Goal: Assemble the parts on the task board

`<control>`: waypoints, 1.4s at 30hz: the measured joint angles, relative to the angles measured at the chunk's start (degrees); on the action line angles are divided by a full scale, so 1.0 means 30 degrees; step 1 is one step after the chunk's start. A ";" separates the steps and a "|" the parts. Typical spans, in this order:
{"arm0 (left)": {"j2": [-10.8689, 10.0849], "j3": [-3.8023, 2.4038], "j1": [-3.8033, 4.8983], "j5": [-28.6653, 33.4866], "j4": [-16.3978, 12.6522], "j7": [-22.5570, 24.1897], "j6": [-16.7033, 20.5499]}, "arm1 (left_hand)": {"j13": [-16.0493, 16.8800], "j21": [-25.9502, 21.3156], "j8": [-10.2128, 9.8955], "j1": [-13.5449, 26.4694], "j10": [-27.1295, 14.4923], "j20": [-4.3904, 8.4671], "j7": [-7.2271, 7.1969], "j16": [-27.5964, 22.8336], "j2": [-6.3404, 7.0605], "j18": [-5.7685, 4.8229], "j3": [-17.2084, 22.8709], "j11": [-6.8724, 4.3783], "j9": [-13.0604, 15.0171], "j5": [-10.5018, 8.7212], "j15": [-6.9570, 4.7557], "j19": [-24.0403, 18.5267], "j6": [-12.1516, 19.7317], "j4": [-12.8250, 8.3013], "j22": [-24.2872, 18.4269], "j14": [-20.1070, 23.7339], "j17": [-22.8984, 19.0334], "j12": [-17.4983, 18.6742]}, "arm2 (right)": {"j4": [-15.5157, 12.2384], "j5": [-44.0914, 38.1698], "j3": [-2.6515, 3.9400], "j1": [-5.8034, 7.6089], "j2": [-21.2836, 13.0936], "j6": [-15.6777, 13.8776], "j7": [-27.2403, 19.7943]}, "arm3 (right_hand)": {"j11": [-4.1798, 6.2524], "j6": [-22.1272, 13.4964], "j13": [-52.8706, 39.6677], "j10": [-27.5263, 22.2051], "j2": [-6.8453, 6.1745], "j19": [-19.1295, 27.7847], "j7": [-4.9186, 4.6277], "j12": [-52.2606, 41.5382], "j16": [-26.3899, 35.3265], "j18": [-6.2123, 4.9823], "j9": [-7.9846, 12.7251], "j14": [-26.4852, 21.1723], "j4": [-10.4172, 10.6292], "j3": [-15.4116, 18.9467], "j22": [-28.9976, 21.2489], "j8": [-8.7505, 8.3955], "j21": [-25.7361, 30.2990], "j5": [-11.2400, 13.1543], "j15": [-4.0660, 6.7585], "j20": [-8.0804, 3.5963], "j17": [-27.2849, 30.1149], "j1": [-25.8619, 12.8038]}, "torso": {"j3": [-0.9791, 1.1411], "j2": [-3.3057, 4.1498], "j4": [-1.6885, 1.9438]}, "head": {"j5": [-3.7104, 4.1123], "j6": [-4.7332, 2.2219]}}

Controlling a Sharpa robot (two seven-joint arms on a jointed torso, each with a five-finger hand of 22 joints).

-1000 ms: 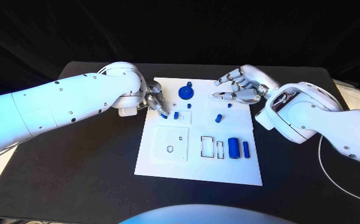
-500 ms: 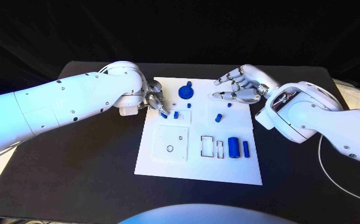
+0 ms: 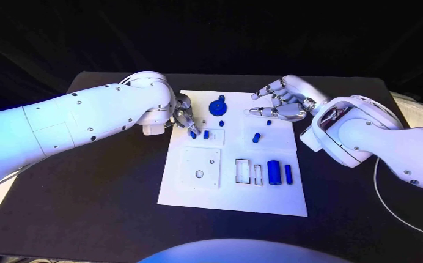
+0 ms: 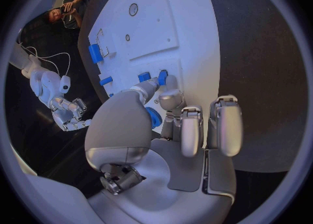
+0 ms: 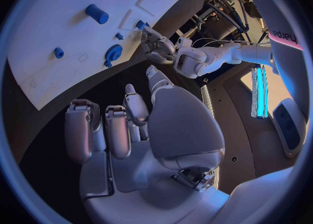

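Black table (image 3: 106, 183), left hand (image 3: 183, 116) touching part (image 3: 193, 134)

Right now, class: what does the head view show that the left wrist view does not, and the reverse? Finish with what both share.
Head view: the task board's whole outline, near corners included, and the left arm reaching in.
Left wrist view: a close look at the left hand, one fingertip right beside a small blue peg; contact unclear.
Shared: the board, the left hand, the empty right hand and the large blue cylinder.
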State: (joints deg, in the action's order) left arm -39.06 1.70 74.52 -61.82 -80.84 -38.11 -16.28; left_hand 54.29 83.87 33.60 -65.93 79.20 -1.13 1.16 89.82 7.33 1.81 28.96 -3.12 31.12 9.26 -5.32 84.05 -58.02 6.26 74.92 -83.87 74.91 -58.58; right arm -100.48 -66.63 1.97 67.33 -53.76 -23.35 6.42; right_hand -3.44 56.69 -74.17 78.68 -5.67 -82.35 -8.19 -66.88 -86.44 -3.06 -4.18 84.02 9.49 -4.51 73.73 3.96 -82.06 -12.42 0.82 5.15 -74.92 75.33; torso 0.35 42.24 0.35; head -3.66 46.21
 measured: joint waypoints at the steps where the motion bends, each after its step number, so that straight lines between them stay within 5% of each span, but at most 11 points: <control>1: 0.0021 0.0010 -0.0006 0.0000 0.0007 -0.0034 0.0000 | 0.0025 0.0068 -0.0001 0.0002 0.0017 -0.0001 -0.0013 0.0000 0.0005 0.0001 -0.0064 -0.0018 -0.0007 0.0000 -0.0007 -0.0001 -0.0101 0.0064 0.0000 -0.0007 0.0000 0.0000 | -0.0002 0.0002 0.0000 0.0000 -0.0001 0.0000 -0.0001 | 0.0000 0.0000 0.0000 0.0000 0.0000 0.0000 0.0000 0.0000 0.0000 0.0000 0.0000 0.0000 0.0000 0.0000 0.0000 0.0000 0.0000 0.0000 0.0000 0.0000 0.0000 0.0000 | 0.0000 0.0000 0.0004 | 0.0009 0.0004; 15: 0.0158 0.0044 -0.0039 -0.0040 0.0182 -0.0371 -0.0019 | 0.0098 0.0221 0.0108 0.1131 0.0153 0.0108 -0.0366 0.0000 0.0029 -0.0002 -0.1283 -0.0022 0.0060 0.0008 -0.0068 -0.0031 -0.0596 0.0748 -0.0002 -0.0069 -0.0001 -0.0077 | -0.0025 0.0031 0.0000 0.0000 -0.0026 0.0000 -0.0014 | 0.0000 0.0000 0.0001 0.0000 0.0000 0.0000 0.0000 0.0000 0.0000 0.0001 0.0000 0.0000 -0.0001 -0.0001 0.0000 0.0000 0.0000 0.0000 0.0000 0.0000 0.0003 0.0000 | -0.0015 0.0000 0.0009 | 0.0009 0.0016; 26: -0.0044 0.0021 -0.0095 -0.0140 0.0079 -0.0403 0.0083 | 0.0141 0.0294 0.0225 0.2591 0.0152 0.0136 -0.0258 0.0000 0.0383 -0.0003 -0.4086 -0.0022 0.0059 -0.0184 -0.0067 -0.0003 -0.0618 0.2076 -0.0004 -0.0069 0.0014 -0.0125 | -0.0019 0.0050 0.0000 0.0000 -0.0028 0.0000 -0.0033 | 0.0000 0.0000 0.0004 0.0000 0.0000 0.0071 0.0000 0.0000 0.0000 0.0001 0.0000 0.0000 -0.0001 -0.0001 -0.0020 0.0000 -0.0001 0.0000 0.0000 -0.0071 0.0005 0.0000 | -0.0020 -0.0007 0.0013 | 0.0004 -0.0055; 33: -0.0552 -0.0003 -0.0136 -0.0086 -0.0239 -0.0396 0.1025 | -0.0754 -0.0240 0.0209 0.2667 -0.0240 0.0136 -0.0079 0.0000 0.0059 -0.0003 -0.6014 0.0072 0.0079 -0.0825 -0.0136 -0.0003 -0.0279 0.3068 -0.0004 0.0001 0.0012 0.0643 | -0.0003 0.0059 0.0000 0.0000 -0.0029 0.0013 -0.0037 | 0.0000 0.0000 0.0004 0.0000 0.0000 0.0071 0.0000 0.0000 0.0074 0.0002 0.0000 0.0000 -0.0002 -0.0002 -0.0019 0.0000 -0.0001 0.0000 0.0000 -0.0070 0.0006 0.0000 | -0.0018 -0.0007 0.0007 | 0.0064 -0.0104; 36: -0.0718 -0.0028 -0.0133 0.0253 -0.0343 -0.0222 0.1955 | -0.2844 -0.1584 -0.0061 0.2395 -0.1541 0.0136 0.0202 -0.0003 -0.0212 0.0000 -0.6719 0.0308 0.0006 -0.0827 -0.0135 -0.0003 0.0456 0.3341 -0.0005 0.0000 0.0011 0.2723 | 0.0004 0.0061 0.0000 0.0000 -0.0033 0.0020 -0.0037 | 0.0000 0.0000 0.0003 0.0000 0.0000 0.0070 0.0000 0.0000 0.0074 0.0001 0.0000 0.0000 -0.0002 -0.0002 -0.0019 0.0000 -0.0001 0.0000 0.0000 -0.0071 0.0006 0.0000 | -0.0015 -0.0009 0.0009 | 0.0070 -0.0115; 39: -0.0815 -0.0043 -0.0113 0.0955 -0.0375 0.0158 0.3018 | -0.5008 -0.3785 -0.0643 0.2135 -0.3342 -0.0103 0.0709 -0.0644 -0.0473 0.0459 -0.7420 0.0759 -0.0328 -0.0827 0.0259 -0.0245 0.1560 0.3454 -0.0006 -0.0032 0.0010 0.5081 | 0.0009 0.0064 0.0000 0.0000 -0.0034 0.0026 -0.0037 | 0.0000 0.0000 0.0004 0.0000 0.0000 0.0070 0.0000 0.0000 0.0074 0.0001 0.0000 0.0000 -0.0002 -0.0002 -0.0019 0.0000 -0.0001 0.0000 0.0000 -0.0070 -0.0006 0.0000 | -0.0007 -0.0011 0.0011 | 0.0088 -0.0130; 42: -0.0902 -0.0050 -0.0104 0.2089 -0.0377 0.0845 0.4256 | -0.5929 -0.9095 -0.1282 0.1817 -0.4885 -0.0595 0.1352 -0.3670 -0.0790 0.1653 -0.8339 0.1366 -0.0845 -0.0827 0.0878 -0.2372 0.2649 0.3508 -0.1453 0.0055 -0.0278 0.6302 | 0.0014 0.0066 0.0000 0.0000 -0.0034 0.0031 -0.0037 | 0.0000 0.0000 0.0004 0.0000 0.0000 0.0070 0.0000 0.0000 0.0074 0.0001 0.0000 0.0000 -0.0002 -0.0002 -0.0019 0.0000 -0.0001 0.0000 0.0000 -0.0070 -0.0010 0.0000 | -0.0005 -0.0011 0.0011 | 0.0114 -0.0148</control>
State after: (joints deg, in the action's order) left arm -41.77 1.56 74.21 -55.55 -81.97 -35.58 -3.51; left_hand 36.50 56.59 29.75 -60.48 64.54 -2.91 5.21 78.81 4.95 6.77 3.94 0.98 28.59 6.78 -2.69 76.93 -50.07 16.79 70.56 -83.71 74.07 -39.67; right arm -100.44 -66.43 1.97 67.33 -53.86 -23.26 6.30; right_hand -3.44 56.69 -74.15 78.68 -5.67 -82.14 -8.19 -66.88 -86.22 -3.05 -4.18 84.02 9.49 -4.52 73.67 3.96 -82.07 -12.42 0.82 4.94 -74.95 75.33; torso 0.34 42.21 0.38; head -3.32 45.77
